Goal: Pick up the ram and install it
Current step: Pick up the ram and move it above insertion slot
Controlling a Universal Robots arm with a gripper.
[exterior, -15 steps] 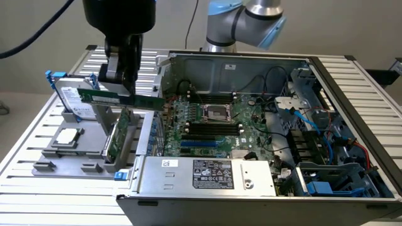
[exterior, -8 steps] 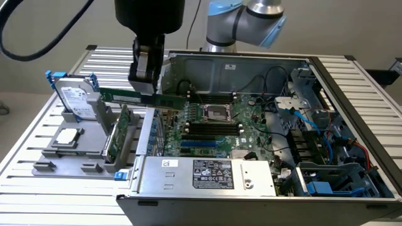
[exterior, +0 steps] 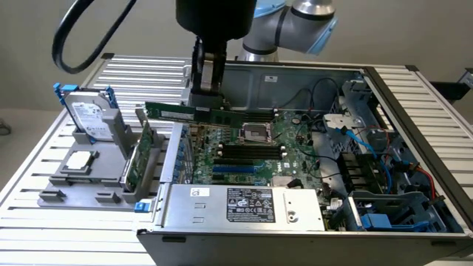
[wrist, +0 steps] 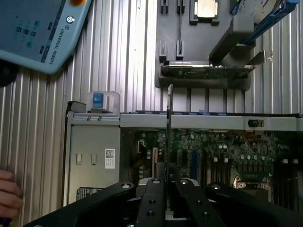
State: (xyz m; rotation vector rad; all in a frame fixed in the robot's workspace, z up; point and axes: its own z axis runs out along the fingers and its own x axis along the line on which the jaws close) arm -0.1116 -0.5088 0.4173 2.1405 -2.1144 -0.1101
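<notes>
The gripper [exterior: 205, 101] clamps the ram [exterior: 171, 111] above the motherboard [exterior: 296, 160].

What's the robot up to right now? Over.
Gripper shut on ram. Ram in air over open computer case, not in slot. Cables apart from it.

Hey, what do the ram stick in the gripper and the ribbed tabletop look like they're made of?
The ram, clamped in the gripper: green circuit board, probably fibreglass laminate with a matte lacquer, judging by the flat green face carrying dark chips. The tabletop: looks like metal, likely aluminium, given its pale satin sheen and straight parallel ribs.
</notes>
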